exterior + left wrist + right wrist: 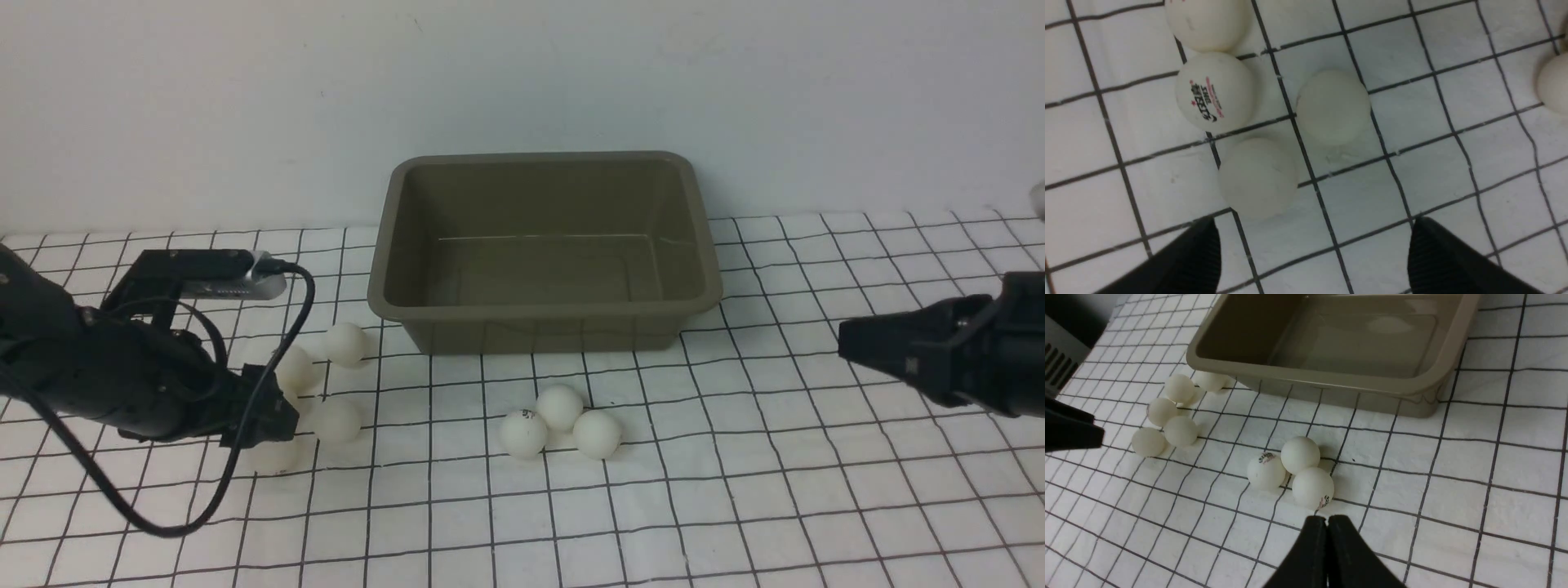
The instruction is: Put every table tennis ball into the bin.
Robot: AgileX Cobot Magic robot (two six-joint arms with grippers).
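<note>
The balls (pixel 1300 454) look like smooth, matt white plastic, some with printed lettering. The bin (pixel 539 308) is smooth olive-grey plastic with a faint sheen on its floor. The table cover (pixel 735 506) is white cloth, slightly nubbly and wrinkled. The left gripper (pixel 1314 220) has black, finely ribbed, matt fingers (pixel 1437 261).

Front cam sits centred on the robot's side, looking forward and slightly down over the checked cloth (pixel 735 490) to the bin (pixel 539 312) and back wall (pixel 522 73). Left wrist cam is really close, facing nearly straight down on the left ball cluster (pixel 1214 92). Right wrist cam sits farther back, angled across the bin, that cluster and the three-ball group (pixel 1300 454); front cam catches all those too.
</note>
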